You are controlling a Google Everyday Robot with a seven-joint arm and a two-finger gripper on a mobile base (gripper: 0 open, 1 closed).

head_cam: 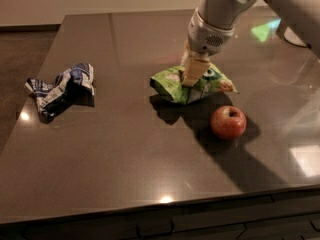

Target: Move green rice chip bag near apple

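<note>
The green rice chip bag (172,85) hangs a little above the dark table, right of centre, with its shadow under it. My gripper (193,75) comes down from the upper right and is shut on the bag's top middle. The red-orange apple (228,122) sits on the table just below and right of the bag, a short gap from it.
A dark blue-and-white crumpled snack bag (61,86) lies at the left of the table (125,159). The table's front edge runs along the bottom. My arm fills the upper right corner.
</note>
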